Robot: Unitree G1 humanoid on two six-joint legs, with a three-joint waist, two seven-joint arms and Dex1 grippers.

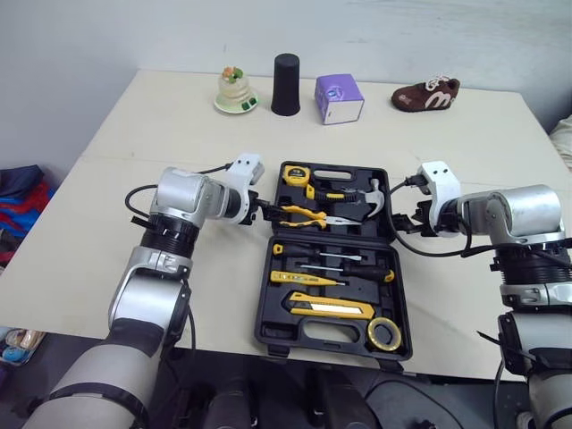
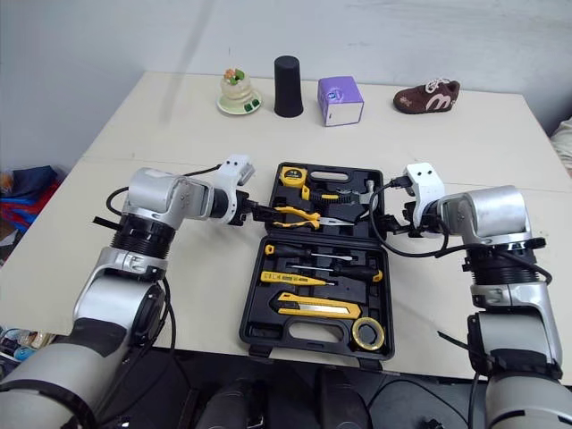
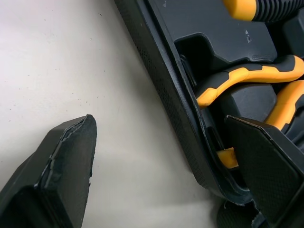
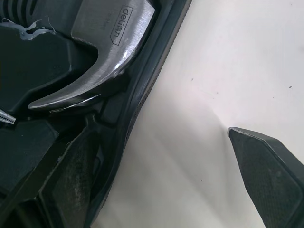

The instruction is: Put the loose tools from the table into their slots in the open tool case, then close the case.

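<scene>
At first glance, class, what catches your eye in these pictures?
An open black tool case sits mid-table, yellow-handled tools in its slots. The left gripper and right gripper straddle its far half's side walls, both open. A brown shoe lies at the table's far edge.

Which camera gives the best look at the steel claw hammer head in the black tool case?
The right wrist view: the shiny steel claw hammer head is close up, curved claw and stamped lettering clear, against the wall of the black plastic tool case. Both eye views show it small, at the far half's right edge.
</scene>
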